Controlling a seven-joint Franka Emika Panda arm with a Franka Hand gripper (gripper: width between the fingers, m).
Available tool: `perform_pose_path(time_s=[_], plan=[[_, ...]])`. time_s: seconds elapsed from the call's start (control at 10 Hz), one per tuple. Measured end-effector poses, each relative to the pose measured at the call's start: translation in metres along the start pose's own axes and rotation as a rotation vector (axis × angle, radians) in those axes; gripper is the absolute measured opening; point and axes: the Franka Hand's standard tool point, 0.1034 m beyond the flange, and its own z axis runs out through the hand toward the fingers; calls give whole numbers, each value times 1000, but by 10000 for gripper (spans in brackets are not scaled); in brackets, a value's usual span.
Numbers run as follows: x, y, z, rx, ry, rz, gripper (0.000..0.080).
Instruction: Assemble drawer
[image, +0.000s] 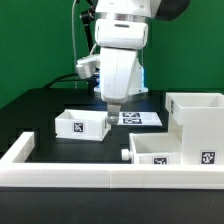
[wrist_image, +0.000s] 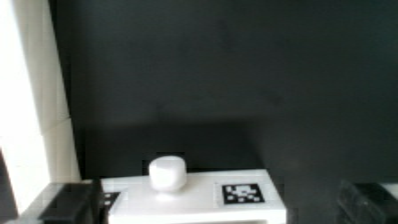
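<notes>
Standing at the exterior view's right, the tall boxy white plastic casing (image: 195, 118) of the drawer rests on the black counter (image: 40, 110). Just to the left of it sits one small open-top white box (image: 165, 150), with a round knob (image: 125, 155) on the end toward the exterior view's left and a black-and-white square tag (image: 207, 157) on its near side. A second small white box (image: 82, 123), also carrying a tag, stands well apart from them, toward the exterior view's left. The pincer (image: 112, 103) of the big white robot arm (image: 120, 50) hangs just beside this second box, pointing down. In the wrist view its dark fingers (wrist_image: 71, 205) are spread wide, and a white knobbed part (wrist_image: 187, 195) lies between them with a gap at one side. Behind the pincer lies the flat marker board (image: 140, 117). A low white border wall (image: 60, 170) closes the near edge of the counter.
</notes>
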Motion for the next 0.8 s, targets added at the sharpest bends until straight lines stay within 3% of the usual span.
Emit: perform_pose_path(time_s=[0.2,0.5,0.8], plan=[[-15,3,8,5,56,-19,649],[-13,14,20,6,147,-31,649],[-13,18,40,42,229,-41,649]])
